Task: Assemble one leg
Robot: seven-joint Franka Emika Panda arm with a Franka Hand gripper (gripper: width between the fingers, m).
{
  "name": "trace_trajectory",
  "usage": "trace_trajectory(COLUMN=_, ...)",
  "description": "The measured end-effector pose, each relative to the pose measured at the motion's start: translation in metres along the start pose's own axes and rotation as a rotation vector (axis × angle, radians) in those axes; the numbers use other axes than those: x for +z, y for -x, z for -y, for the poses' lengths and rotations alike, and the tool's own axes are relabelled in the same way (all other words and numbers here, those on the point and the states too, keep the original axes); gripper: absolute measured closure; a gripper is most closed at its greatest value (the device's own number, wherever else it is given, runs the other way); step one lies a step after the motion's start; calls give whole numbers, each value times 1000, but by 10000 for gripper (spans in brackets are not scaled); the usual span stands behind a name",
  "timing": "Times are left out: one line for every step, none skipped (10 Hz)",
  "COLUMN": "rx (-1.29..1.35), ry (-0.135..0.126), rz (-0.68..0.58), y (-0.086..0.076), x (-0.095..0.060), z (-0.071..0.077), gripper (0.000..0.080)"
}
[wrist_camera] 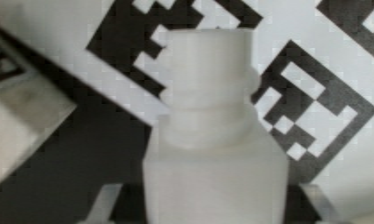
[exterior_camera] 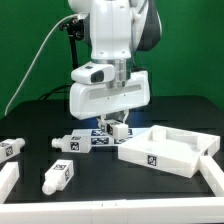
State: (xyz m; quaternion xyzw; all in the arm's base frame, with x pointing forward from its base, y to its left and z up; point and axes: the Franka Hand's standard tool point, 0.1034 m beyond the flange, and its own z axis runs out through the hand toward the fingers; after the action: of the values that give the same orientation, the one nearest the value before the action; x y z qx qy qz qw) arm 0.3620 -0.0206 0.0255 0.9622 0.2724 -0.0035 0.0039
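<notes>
A white Franka arm (exterior_camera: 110,40) with smooth, rounded plastic casings reaches down over a matte black bench (exterior_camera: 40,115). Behind it hangs a plain green backdrop (exterior_camera: 30,30).

The claw (exterior_camera: 118,124) sits just right of centre in the exterior view. Its two fingers are drawn close together on the leg (exterior_camera: 120,129), a short white peg that it holds directly above the marker board (exterior_camera: 100,140). Whether the peg's tip touches the board cannot be told.

In the wrist view the leg (wrist_camera: 210,130) fills the middle of the picture. It is smooth, matte white plastic, with a broad body that steps in at a shoulder to a narrower stub with a flat end. Behind it lies the marker board (wrist_camera: 317,90), thin, flat and white, printed with bold black-and-white square tag patterns. No readable writing shows on it.

In the exterior view, at about 4 o'clock from the claw, lies the tabletop piece (exterior_camera: 165,152). It is a large white tray-like slab with raised rims and one square black-and-white tag on its near side wall.

Three loose legs lie on their sides on the bench, each a blocky white peg with a tag sticker:
- the far loose leg (exterior_camera: 12,148), at about 9 o'clock from the claw, near the frame's edge
- the middle loose leg (exterior_camera: 68,143), at about 8 o'clock, just beside the marker board
- the near loose leg (exterior_camera: 58,175), at about 7 o'clock

No brand names or lettering can be made out anywhere.
</notes>
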Motion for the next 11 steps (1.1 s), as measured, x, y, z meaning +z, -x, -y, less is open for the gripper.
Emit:
trace_trajectory(rx=21, ry=-9, rz=11, y=3, x=7, z=-4, gripper=515)
trace_trajectory(rx=11, ry=-8, rz=9, y=3, x=8, z=-10, gripper=515)
trace_trajectory(rx=7, ry=-9, rz=10, y=2, x=8, z=-9, gripper=515)
trace_trajectory(rx=7, ry=-9, rz=10, y=3, x=8, z=-9, gripper=510)
trace_trajectory(rx=7, ry=-9, rz=10, y=3, x=8, z=-9, gripper=510)
trace_trajectory(rx=6, ry=-8, rz=9, y=2, x=8, z=-9, gripper=289)
trace_trajectory(rx=1, ry=-15, rz=23, y=1, x=1, z=-8, gripper=289)
trace_trajectory(rx=-4, ry=-19, rz=35, y=-3, x=-11, z=-9, gripper=182)
trace_trajectory(rx=-5, ry=-32, rz=65, y=-13, x=-24, z=-13, gripper=156)
trace_trajectory(rx=-22, ry=-36, rz=80, y=-33, x=-34, z=-16, gripper=156)
trace_trajectory(rx=-43, ry=-31, rz=66, y=-56, x=-41, z=-20, gripper=151)
